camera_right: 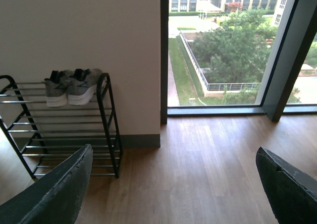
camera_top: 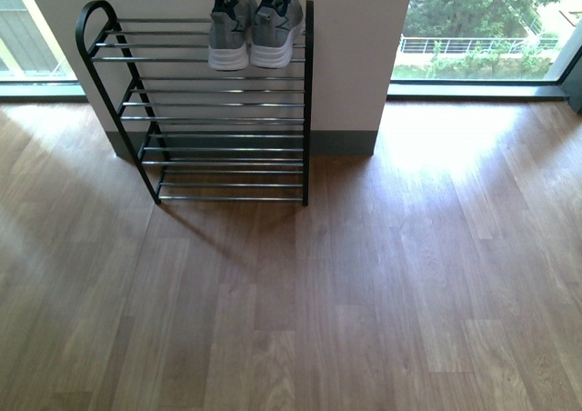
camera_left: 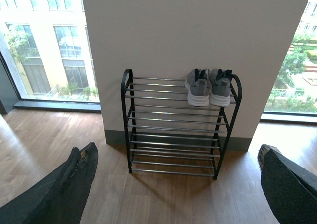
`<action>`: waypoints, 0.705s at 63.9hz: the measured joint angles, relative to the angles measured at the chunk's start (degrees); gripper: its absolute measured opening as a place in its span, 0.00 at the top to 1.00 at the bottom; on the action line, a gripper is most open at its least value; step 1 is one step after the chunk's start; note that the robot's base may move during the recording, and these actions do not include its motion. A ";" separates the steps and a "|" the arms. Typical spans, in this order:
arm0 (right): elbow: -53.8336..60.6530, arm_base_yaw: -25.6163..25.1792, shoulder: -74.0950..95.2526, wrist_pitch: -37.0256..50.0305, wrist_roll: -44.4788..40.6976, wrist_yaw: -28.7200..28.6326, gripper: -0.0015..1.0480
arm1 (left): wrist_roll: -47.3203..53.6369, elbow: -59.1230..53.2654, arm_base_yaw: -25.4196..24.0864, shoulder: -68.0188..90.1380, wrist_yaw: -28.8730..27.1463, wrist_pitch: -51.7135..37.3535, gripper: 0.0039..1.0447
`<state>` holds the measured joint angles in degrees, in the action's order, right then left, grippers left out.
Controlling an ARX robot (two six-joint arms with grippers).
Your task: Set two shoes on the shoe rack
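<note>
1. Sneakers (camera_top: 229, 34): both on the top tier of the rack (camera_top: 218, 147), at its right end. They sit side by side, touching and upright, soles on the rods (camera_top: 173, 59). The right one sits close against the right end frame.
2. The rack stands on the floor (camera_top: 364, 293), with its back to the wall (camera_top: 355, 47).
3. Left gripper (camera_left: 177, 153): wide, nothing between the fingers, well back from the rack and facing it.
4. Right gripper (camera_right: 173, 152): also wide and empty. It points past the rack's right end, toward the window (camera_right: 223, 50).
5. My read: two shoes are up, so placement looks done. The step in hand is probably just to hold clear and finish.
6. To do that well:
   - No forward reach. The frame looks light, and a bump near the top would likely rock it and shake the shoes.
   - Retreat straight back with the grippers wide, so nothing snags the end loop (camera_top: 95, 15).
7. Check before calling it done:
   - The white soles look at or near the front rod, and I can't tell if they overhang.
   - If a re-seat is needed, push toward the wall, not sideways.
</note>
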<state>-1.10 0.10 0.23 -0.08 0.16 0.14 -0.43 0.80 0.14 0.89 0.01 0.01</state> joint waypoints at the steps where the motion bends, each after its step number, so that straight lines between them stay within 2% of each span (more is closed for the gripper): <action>1: 0.00 0.00 0.00 0.00 -0.02 0.02 0.09 | 0.02 0.00 0.00 0.00 0.00 0.00 0.09; 45: 0.00 0.00 -0.02 0.02 0.00 0.02 0.09 | 0.00 0.00 0.00 0.00 0.02 0.00 0.09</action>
<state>-1.10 0.10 0.21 -0.05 0.16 0.16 -0.43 0.80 0.14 0.89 0.03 0.01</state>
